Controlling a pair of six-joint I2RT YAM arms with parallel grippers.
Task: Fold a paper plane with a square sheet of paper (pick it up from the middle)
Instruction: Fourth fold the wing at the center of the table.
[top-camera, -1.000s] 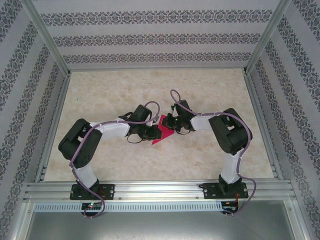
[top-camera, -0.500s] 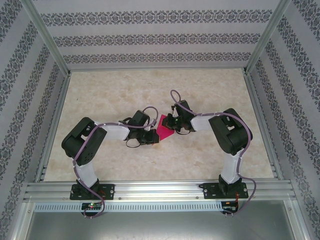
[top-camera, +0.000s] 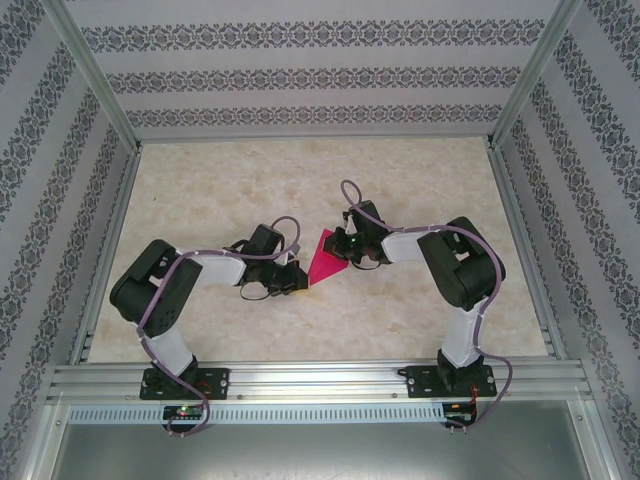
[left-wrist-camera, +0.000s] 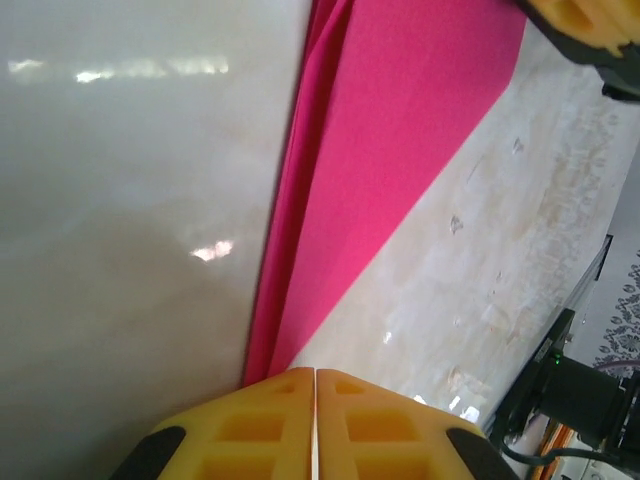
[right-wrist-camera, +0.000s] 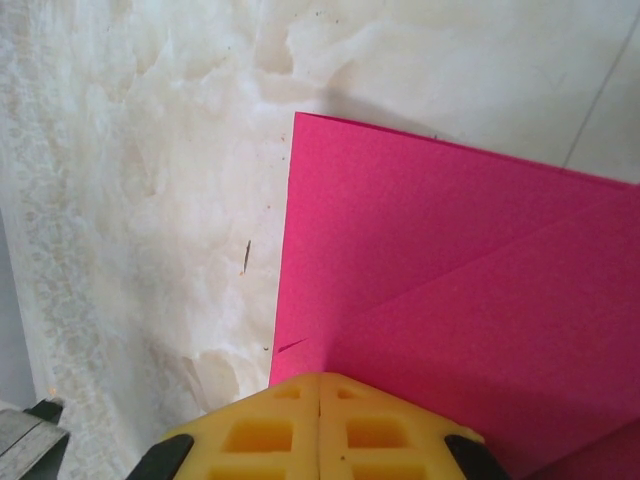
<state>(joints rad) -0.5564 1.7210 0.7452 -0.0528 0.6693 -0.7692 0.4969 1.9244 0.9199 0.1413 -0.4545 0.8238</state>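
Observation:
The square sheet of paper (top-camera: 325, 262), magenta-pink, lies flat on the table, folded into a layered, pointed triangle like a rough paper plane. Its narrow tip points at my left gripper (top-camera: 298, 284). In the left wrist view the yellow jaws (left-wrist-camera: 315, 375) are shut, touching the tip of the paper (left-wrist-camera: 400, 130), with nothing visible between them. My right gripper (top-camera: 343, 250) is at the paper's far right side. In the right wrist view its jaws (right-wrist-camera: 320, 380) are shut and rest on the paper (right-wrist-camera: 450, 260) near an edge, beside a diagonal fold line.
The marble-look tabletop (top-camera: 300, 180) is open behind and to both sides of the arms. Patterned walls and aluminium posts enclose it, and a metal rail (top-camera: 320, 375) runs along the near edge by the arm bases.
My left gripper has slid back toward the lower left along the paper, uncovering more of the pink triangle. The right gripper has stayed in place.

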